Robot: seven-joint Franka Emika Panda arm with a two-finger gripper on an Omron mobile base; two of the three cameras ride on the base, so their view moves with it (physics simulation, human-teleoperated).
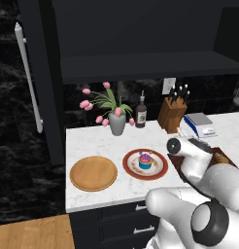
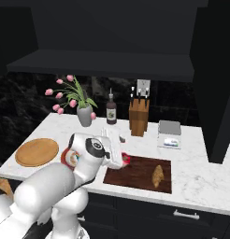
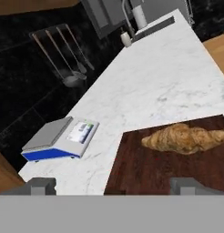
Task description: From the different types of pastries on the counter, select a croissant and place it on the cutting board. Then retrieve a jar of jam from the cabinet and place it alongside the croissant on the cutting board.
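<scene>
While the black cabinet (image 2: 112, 35) hangs dark over everything, the white marble surface (image 2: 201, 175) below it carries all the rest. From the right side I see the whole cutting board (image 2: 140, 173) near the front edge, with the croissant (image 2: 157, 176) lying on its right part. From the left side the arm hides most of this board, and only a corner with a bit of the pastry is visible. That left side shows instead the red-rimmed plate (image 1: 160, 171) with the cupcake (image 1: 145, 161) standing in its middle, and beside it the round tan wooden disc (image 1: 93, 173). The vase (image 1: 117, 123) holds pink tulips, and the knife block (image 2: 139, 116) holds dark-handled knives. The camera on the hand shows the claw (image 3: 114, 185) released, its two tips wide apart and grasping nothing, just above the board, with the croissant apart from them. It also shows a small kitchen scale (image 3: 59, 139) on the marble beside the board.
</scene>
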